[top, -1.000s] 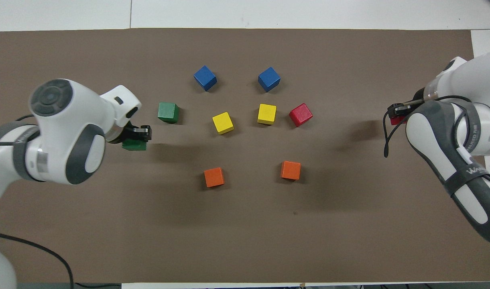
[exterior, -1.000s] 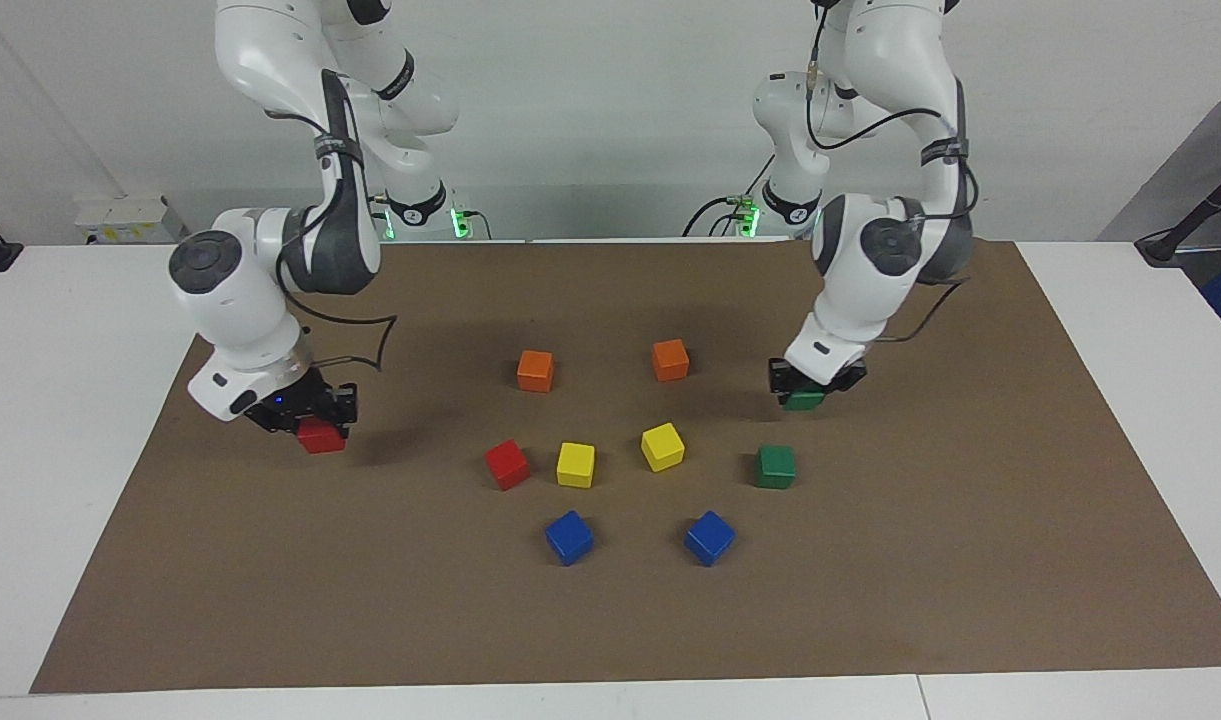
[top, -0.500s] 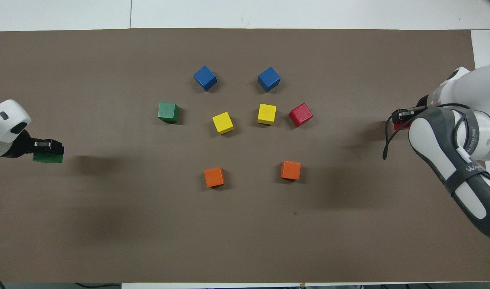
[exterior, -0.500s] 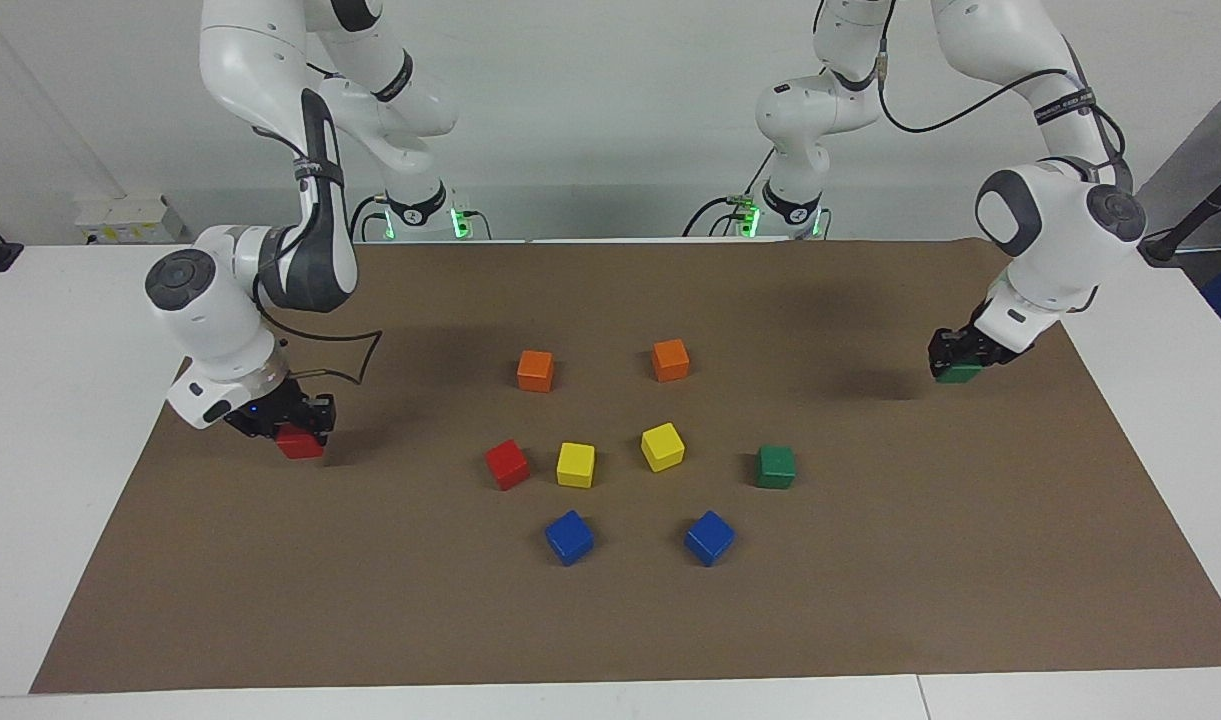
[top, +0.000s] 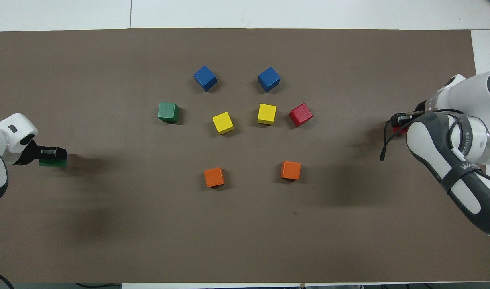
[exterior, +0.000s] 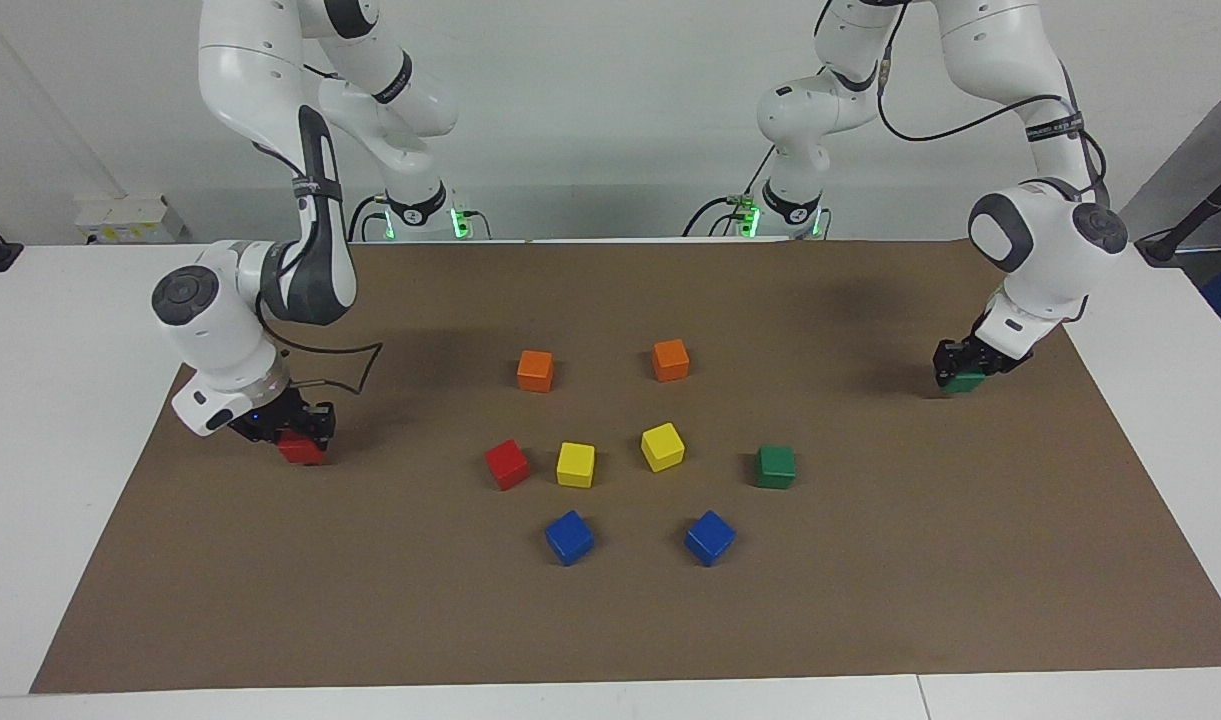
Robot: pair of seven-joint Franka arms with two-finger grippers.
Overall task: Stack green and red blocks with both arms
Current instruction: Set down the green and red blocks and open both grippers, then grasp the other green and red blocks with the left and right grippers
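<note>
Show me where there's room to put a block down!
The brown mat is bare between the orange cubes and the robots' edge, and past the blue cubes. The middle cluster around the yellow cubes is crowded.

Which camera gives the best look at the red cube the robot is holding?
The facing view: the held red cube shows clearly beneath the right gripper, low over the brown mat. In the overhead view only a red sliver peeks out beside the arm.
</note>
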